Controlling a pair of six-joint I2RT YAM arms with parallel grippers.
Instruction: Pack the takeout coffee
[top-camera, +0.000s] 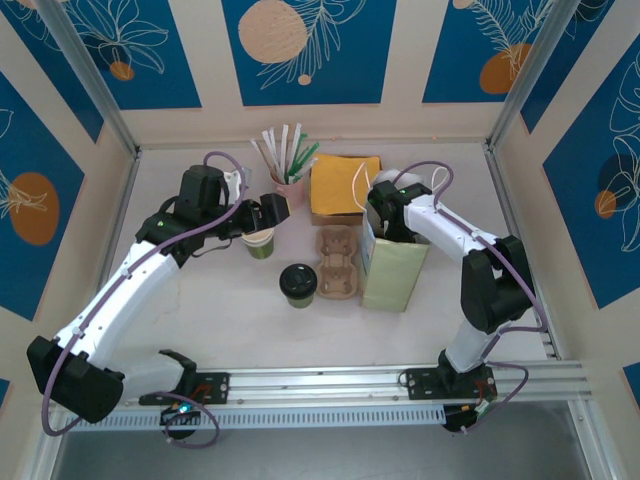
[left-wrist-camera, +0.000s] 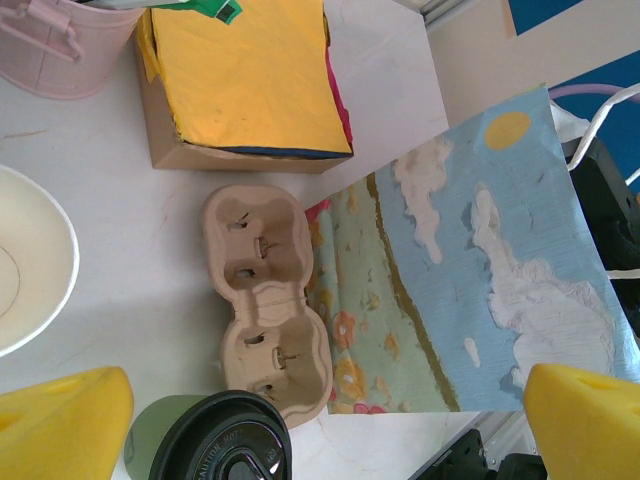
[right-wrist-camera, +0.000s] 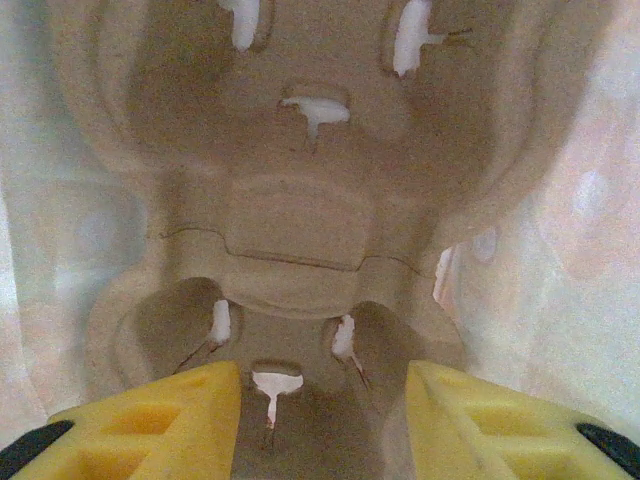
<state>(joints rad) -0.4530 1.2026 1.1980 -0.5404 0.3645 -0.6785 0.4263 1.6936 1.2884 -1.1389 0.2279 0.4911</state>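
Note:
The takeout coffee (top-camera: 298, 283), an olive-green cup with a black lid, stands on the table left of a cardboard cup carrier (top-camera: 337, 262). The coffee's lid (left-wrist-camera: 222, 440) sits low between my left fingers. My left gripper (top-camera: 268, 215) hovers open by a lidless green cup (top-camera: 260, 242), its yellow fingertips (left-wrist-camera: 60, 425) wide apart and holding nothing. My right arm reaches down into the upright paper bag (top-camera: 392, 268). Inside the bag, my right gripper (right-wrist-camera: 325, 420) is open just above a second cardboard carrier (right-wrist-camera: 300, 200) lying on the bag's bottom.
A pink cup of straws (top-camera: 290, 185) and a box topped with yellow napkins (top-camera: 343, 185) stand at the back. The bag's painted side (left-wrist-camera: 470, 270) lies right of the carrier (left-wrist-camera: 265, 300). Walls close in on three sides.

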